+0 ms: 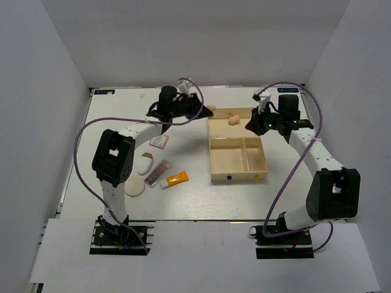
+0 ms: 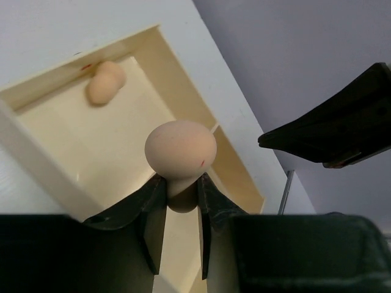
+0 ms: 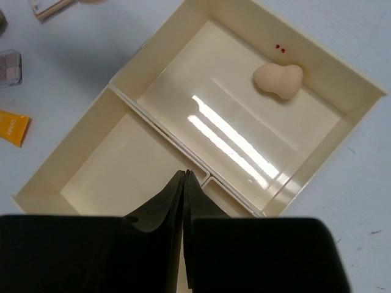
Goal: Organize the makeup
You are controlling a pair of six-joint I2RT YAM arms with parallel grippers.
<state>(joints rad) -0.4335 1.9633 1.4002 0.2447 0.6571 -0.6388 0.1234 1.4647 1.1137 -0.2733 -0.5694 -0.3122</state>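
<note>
Nearest the arm bases on the bench, the round cream puff lies flat. Just right of it is the orange tube, its long axis running roughly left to right with the white cap pointing left. Beside the tube the long palette lies on a diagonal, from near-left to far-right. The white egg-shaped piece sits just left of it with its long axis roughly near to far. The square compact lies farther back, apart from the rest. To the right stands the cream tray, two small compartments near and one large one far. The right claw hangs over the tray's dividers, fingers pressed flat together with nothing between them. In its wrist view the tube, the palette and the compact are cut off at the left and top edges. The second sponge lies on its side in the large far compartment, toward the back wall. The left claw is clenched on the peach sponge at the tray's far-left corner — narrow end pinched between the fingers, fat rounded end pointing away from the wrist. Its pinched tip is mostly hidden — how high it hangs above the tray cannot be told.
</note>
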